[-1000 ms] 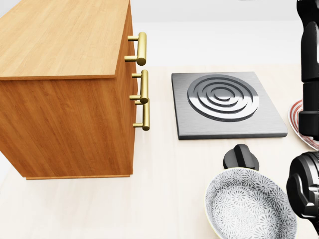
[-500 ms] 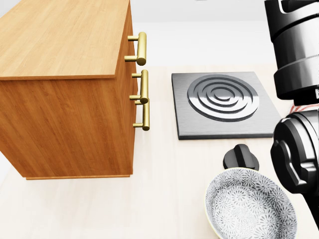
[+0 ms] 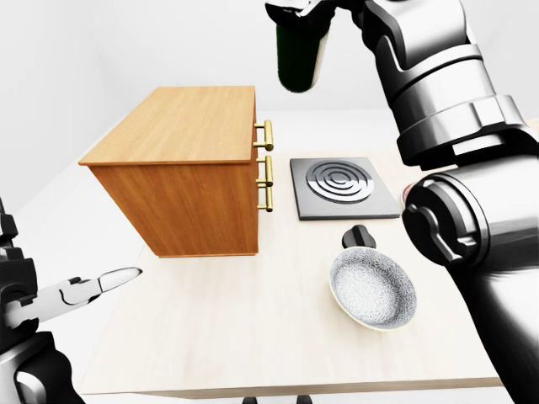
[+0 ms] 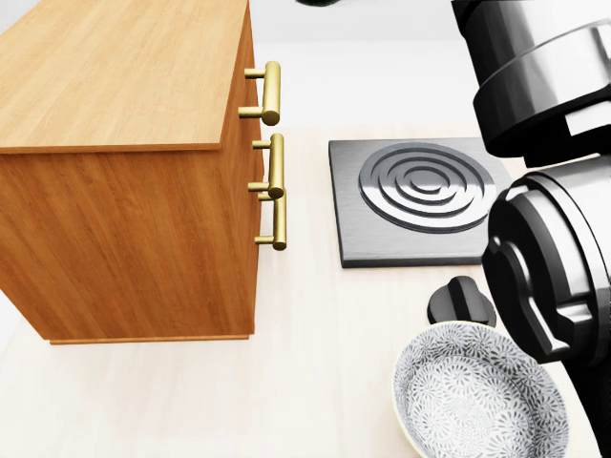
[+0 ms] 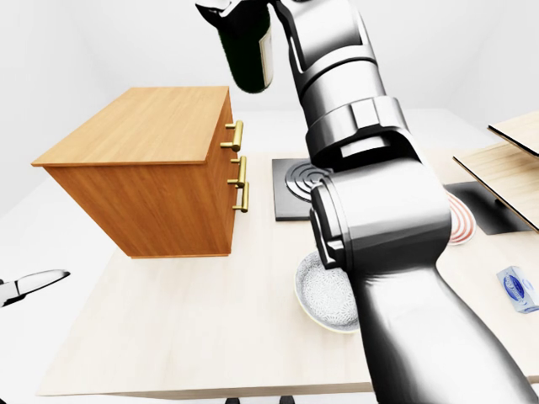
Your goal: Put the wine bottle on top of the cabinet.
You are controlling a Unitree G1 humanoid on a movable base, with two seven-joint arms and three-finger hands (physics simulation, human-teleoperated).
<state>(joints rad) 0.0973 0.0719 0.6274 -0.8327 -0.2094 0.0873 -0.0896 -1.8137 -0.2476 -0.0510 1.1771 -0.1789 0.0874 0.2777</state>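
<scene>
Left of the cabinet (image 3: 181, 126) the left hand (image 3: 88, 289) hangs low with fingers spread and empty, while one wine bottle (image 3: 297, 55) is clamped in the right hand (image 3: 305, 17) high above the cabinet's right edge. Right of the cabinet sit three brass handles (image 4: 274, 92), one hob plate (image 4: 428, 198), one knob (image 4: 461, 301), one patterned bowl (image 3: 373, 290) — and in the head view the right arm has swung in to fill far more of the right side than a second ago.
</scene>
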